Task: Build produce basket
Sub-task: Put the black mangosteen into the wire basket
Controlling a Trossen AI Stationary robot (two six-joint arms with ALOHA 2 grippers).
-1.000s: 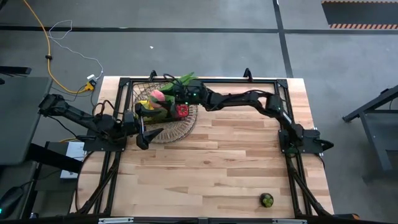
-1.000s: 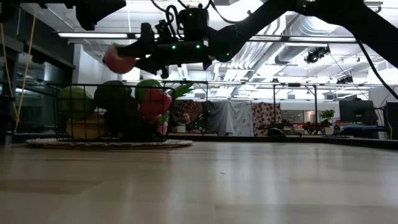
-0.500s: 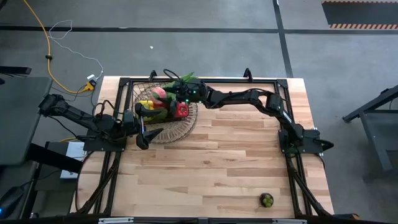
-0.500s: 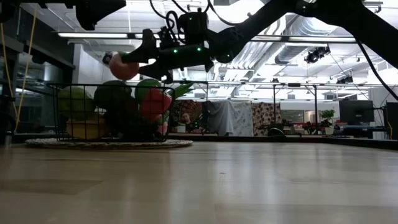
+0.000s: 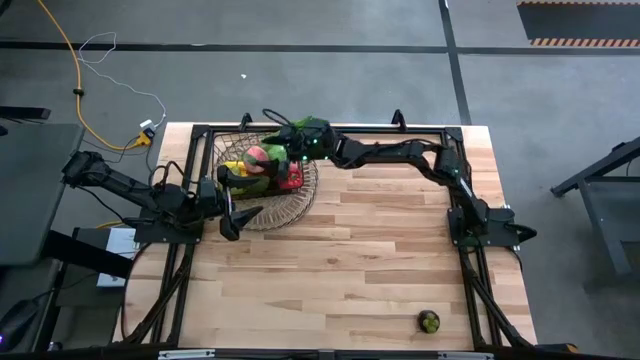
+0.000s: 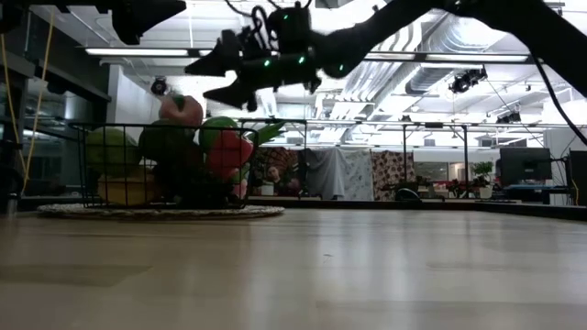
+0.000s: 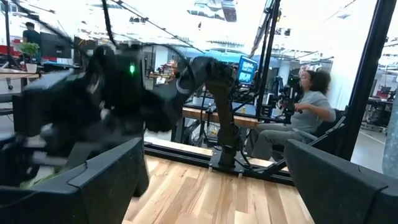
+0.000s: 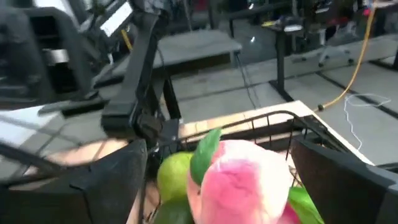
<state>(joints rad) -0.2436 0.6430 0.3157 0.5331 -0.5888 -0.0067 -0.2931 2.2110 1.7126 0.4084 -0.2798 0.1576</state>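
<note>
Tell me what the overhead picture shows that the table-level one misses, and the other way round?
Only the overhead view shows a lone green fruit near the table's front edge, and the left end effector open beside the basket. Only the table-level view shows the room behind and how high the produce is piled. Both show the right end effector open above a pink fruit in the basket.

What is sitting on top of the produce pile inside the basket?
A pink peach tops the pile in the basket, above green, red and yellow pieces. Whatever lies beneath them is covered.
</note>
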